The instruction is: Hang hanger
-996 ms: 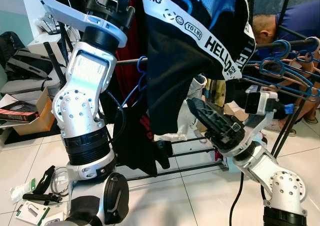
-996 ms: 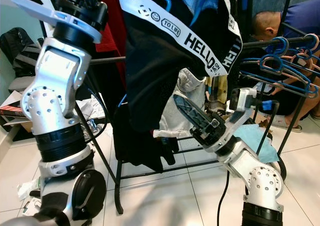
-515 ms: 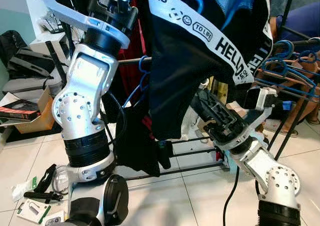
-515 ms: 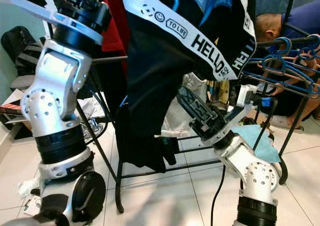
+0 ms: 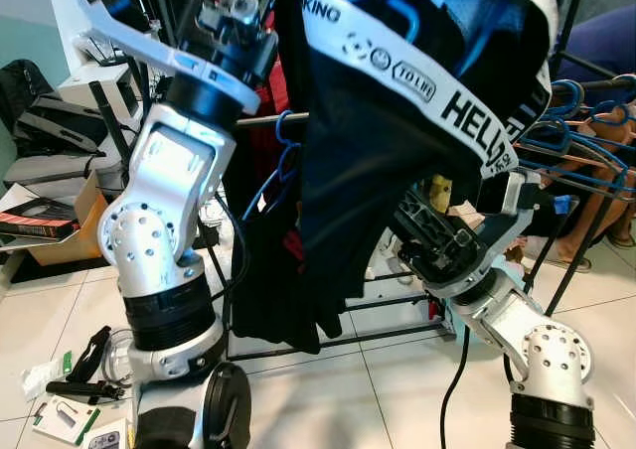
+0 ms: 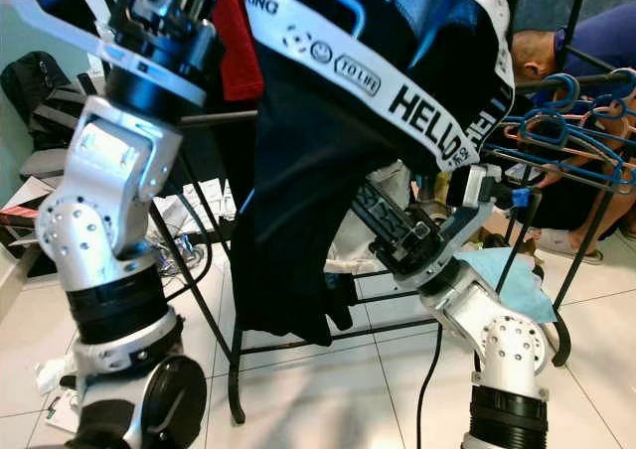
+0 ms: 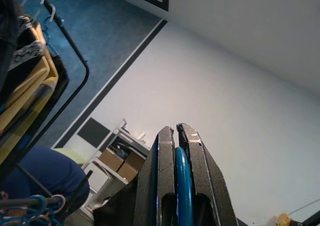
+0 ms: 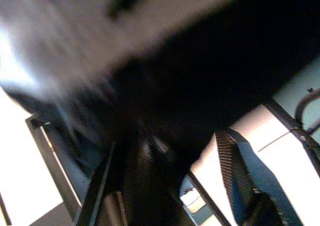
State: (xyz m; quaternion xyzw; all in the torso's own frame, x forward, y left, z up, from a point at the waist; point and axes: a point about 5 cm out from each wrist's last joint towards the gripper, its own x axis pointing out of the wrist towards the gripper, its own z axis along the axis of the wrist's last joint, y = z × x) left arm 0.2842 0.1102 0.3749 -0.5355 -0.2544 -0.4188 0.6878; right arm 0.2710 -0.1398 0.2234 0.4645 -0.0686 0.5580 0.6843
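Observation:
A blue hanger [image 7: 182, 186] carries a black garment [image 5: 368, 141] with a white "HELLO" band [image 5: 447, 96]. My left gripper [image 7: 176, 128] is raised high and is shut on the hanger's blue bar, its wrist [image 5: 224, 47] at the top left of the eye views. The garment hangs in front of the black clothes rack rail [image 5: 263, 121]. My right gripper [image 5: 422, 225] reaches up under the garment's lower edge, and the cloth hides its fingertips. The right wrist view is blurred, with dark fabric close to one black finger [image 8: 235, 186].
Several empty blue and pink hangers [image 5: 586, 141] hang on a rail at the right, with a person [image 6: 537, 47] bent down behind them. Dark and red clothes [image 5: 268, 270] hang on the rack. A cardboard box [image 5: 60, 235] and floor clutter [image 5: 79, 370] lie at the left.
My right arm has barely moved, but the garment has shifted over it, so more of its gripper is covered. The garment and left wrist sit slightly further right in the view.

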